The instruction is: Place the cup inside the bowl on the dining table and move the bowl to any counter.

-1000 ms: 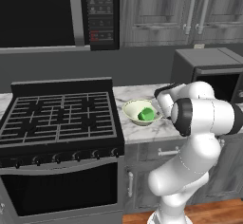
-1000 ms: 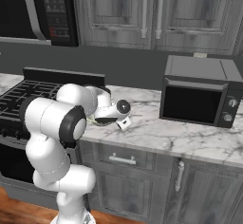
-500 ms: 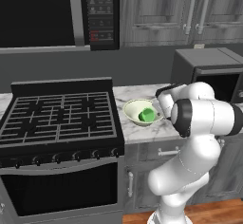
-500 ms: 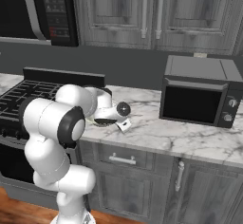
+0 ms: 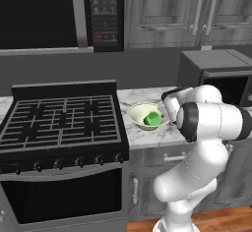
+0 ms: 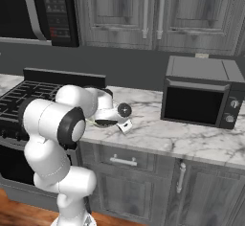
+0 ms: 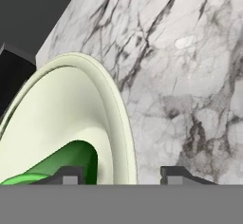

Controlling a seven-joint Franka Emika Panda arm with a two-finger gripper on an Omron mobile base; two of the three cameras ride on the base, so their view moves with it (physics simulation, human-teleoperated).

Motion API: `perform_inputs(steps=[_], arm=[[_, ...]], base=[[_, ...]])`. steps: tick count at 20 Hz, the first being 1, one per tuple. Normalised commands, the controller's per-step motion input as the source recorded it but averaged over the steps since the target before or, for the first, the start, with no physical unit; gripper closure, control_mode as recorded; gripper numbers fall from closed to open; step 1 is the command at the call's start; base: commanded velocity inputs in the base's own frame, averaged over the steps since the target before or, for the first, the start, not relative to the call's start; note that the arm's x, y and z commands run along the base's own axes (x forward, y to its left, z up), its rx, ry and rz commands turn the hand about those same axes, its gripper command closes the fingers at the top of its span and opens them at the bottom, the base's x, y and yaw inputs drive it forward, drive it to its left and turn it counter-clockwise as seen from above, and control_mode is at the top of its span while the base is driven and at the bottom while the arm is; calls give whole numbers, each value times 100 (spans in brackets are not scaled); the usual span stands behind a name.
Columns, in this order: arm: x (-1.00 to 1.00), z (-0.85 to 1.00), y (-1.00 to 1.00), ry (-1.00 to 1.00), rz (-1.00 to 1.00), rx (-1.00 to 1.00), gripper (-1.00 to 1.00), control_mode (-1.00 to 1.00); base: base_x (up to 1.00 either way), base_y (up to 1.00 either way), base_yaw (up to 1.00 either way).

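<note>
Left base view: bowl (image 5: 141, 116) sits on the counter (image 5: 147, 136), just right of the stove (image 5: 61, 123); cup (image 5: 152, 119) lies inside it.
Right base view: bowl mostly hidden behind the arm; microwave (image 6: 201, 97) well right of the stove.
Hand view: gripper (image 7: 118, 174) spread, one finger each side of the bowl's rim, apparently not clamped.

I'm seeing the pincer (image 7: 121, 174) straddling the bowl (image 7: 61, 114) rim, the cup (image 7: 61, 163) lying inside, marble counter (image 7: 190, 76) underneath.
</note>
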Motion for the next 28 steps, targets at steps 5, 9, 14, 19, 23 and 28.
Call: perform_inputs(steps=[5,9,14,19,23,28], arm=[[-17,12,0,1,0,0,-100,-100],[-56,43,-1,0,0,0,-100,-100],[-59,40,-2,0,0,0,-100,-100],[-33,48,0,0,0,0,-100,-100],[-32,59,0,-1,0,0,-100,-100],[-51,49,0,-1,0,0,-100,-100]], base=[[0,0,0],[0,0,0],[0,0,0],[0,0,0],[0,0,0],[0,0,0]])
